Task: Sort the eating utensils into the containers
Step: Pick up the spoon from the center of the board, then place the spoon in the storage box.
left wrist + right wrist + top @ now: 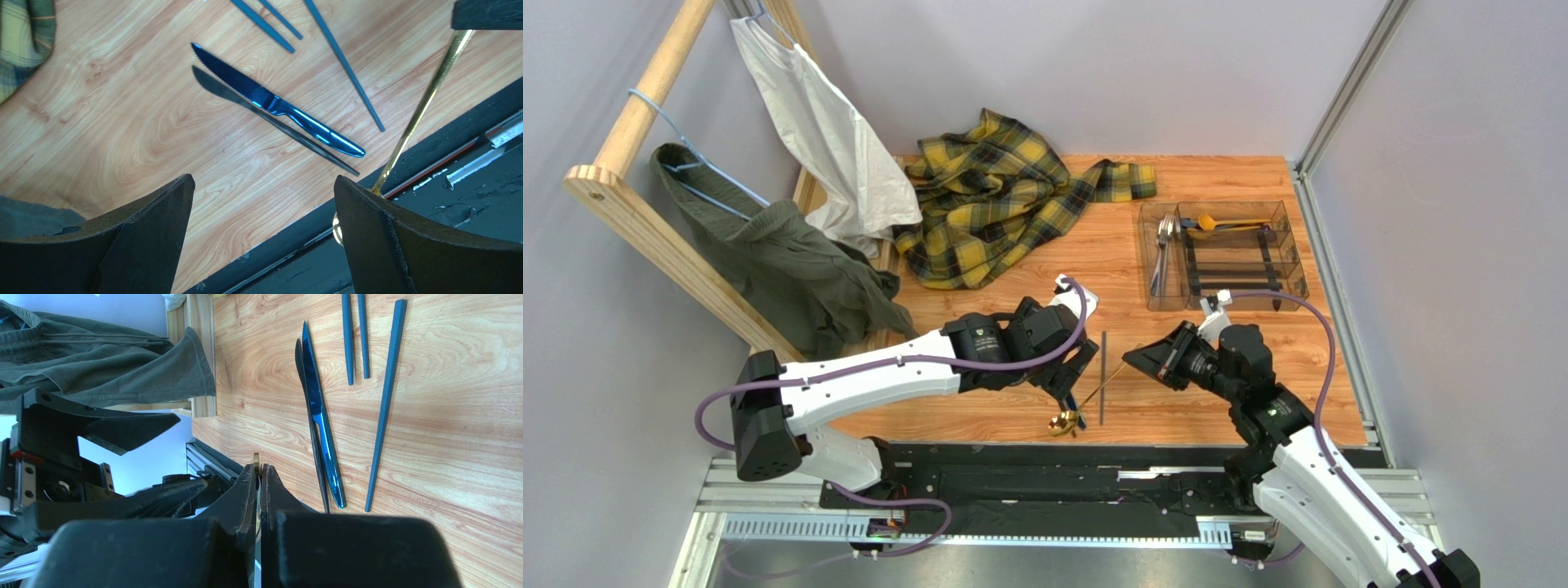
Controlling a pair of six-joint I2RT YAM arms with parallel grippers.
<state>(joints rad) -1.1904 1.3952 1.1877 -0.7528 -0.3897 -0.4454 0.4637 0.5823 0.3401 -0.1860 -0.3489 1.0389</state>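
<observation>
Along the near edge of the wooden table [1014,294] runs a black strip [989,459], with a metal rail [768,502] below it; grey walls close in the far side and both flanks.

The left arm [879,368] reaches in low from 8 o'clock toward the middle. The left claw [1071,395] points down over the table's near edge with its fingers [153,245] spread wide and nothing between them. A gold spoon [1063,424] has its bowl over the black strip, just beside one of those fingers; I cannot tell whether they touch. Its handle slants up toward 2 o'clock into the right claw [1143,359], which is pinched tight on the handle's end. The right arm [1284,441] comes up from 5 o'clock, bent at the elbow.

Just past the spoon a blue knife [276,104] lies flat on the wood, and three dark sticks [344,61] lie beyond it.

Farther off, at 1 o'clock, sits a clear tray [1298,263] — a second gold spoon [1228,223] lies at its far end and silver pieces [1161,251] in its left compartment. A plaid shirt [995,196] is crumpled at 12 o'clock. At 10 o'clock a wooden rack [634,208] carries a green garment [781,263] and a white garment [824,135].
</observation>
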